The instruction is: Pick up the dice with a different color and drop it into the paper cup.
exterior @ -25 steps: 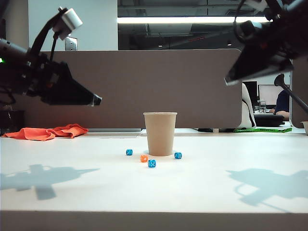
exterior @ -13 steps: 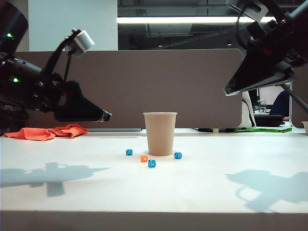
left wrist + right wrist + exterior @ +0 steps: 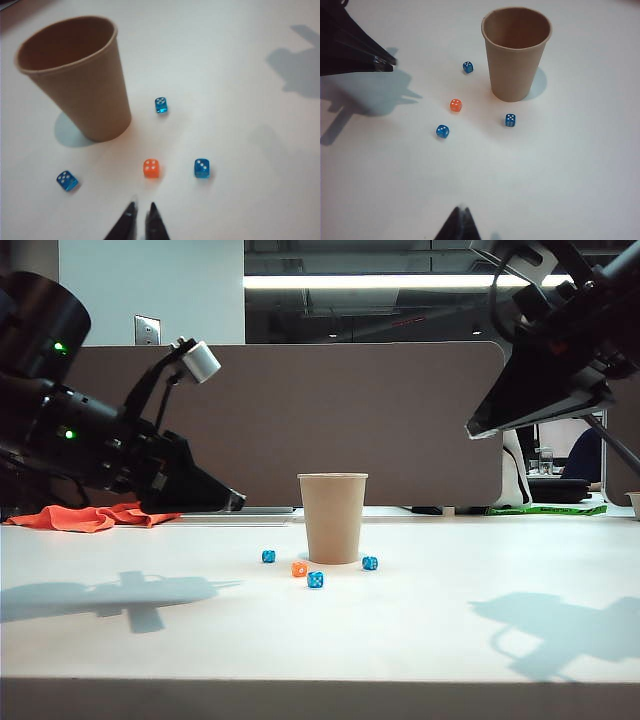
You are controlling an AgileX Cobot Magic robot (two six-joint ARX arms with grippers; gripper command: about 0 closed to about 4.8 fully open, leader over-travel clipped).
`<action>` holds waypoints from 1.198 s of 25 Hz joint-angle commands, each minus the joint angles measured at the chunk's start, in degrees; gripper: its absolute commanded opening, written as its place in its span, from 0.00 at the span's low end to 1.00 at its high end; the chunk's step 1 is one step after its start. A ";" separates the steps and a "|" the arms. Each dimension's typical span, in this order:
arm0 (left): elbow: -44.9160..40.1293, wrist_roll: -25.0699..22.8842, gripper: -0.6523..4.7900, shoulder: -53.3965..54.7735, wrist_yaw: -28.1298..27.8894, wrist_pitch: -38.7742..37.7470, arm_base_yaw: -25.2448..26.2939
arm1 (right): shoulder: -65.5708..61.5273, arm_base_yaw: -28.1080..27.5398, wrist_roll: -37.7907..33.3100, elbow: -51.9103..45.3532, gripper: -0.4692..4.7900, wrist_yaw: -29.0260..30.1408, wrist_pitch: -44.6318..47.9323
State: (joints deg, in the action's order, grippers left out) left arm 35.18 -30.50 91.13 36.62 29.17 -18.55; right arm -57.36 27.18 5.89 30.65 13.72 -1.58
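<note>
Left end effector above tabletop, tips narrowly parted, empty, aimed at orange die just ahead. Cup upright beyond it. Right end effector parked high, tips together. Risk: gap still narrower than die, could knock it away; blue die near, wrong pick possible.

We saw only the fingertips of the left pincer before the wrist view's edge cut them off. The right pincer was likewise cropped, its tips too dark to tell apart.
</note>
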 commanded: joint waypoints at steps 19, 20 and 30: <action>6.32 -5.77 0.31 9.44 1.92 0.11 -2.36 | 0.15 0.00 -0.09 0.37 0.09 0.17 0.52; 6.51 -5.92 0.31 9.57 1.86 0.09 -2.45 | 0.15 0.00 -0.09 0.37 0.09 0.17 0.55; 10.60 -6.01 0.31 12.59 0.46 -1.38 -2.99 | 0.15 0.00 -0.09 0.37 0.09 0.17 0.52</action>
State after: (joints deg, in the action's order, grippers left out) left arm 45.32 -36.38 103.79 37.32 28.47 -21.43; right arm -57.36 27.16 5.89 30.65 13.69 -1.56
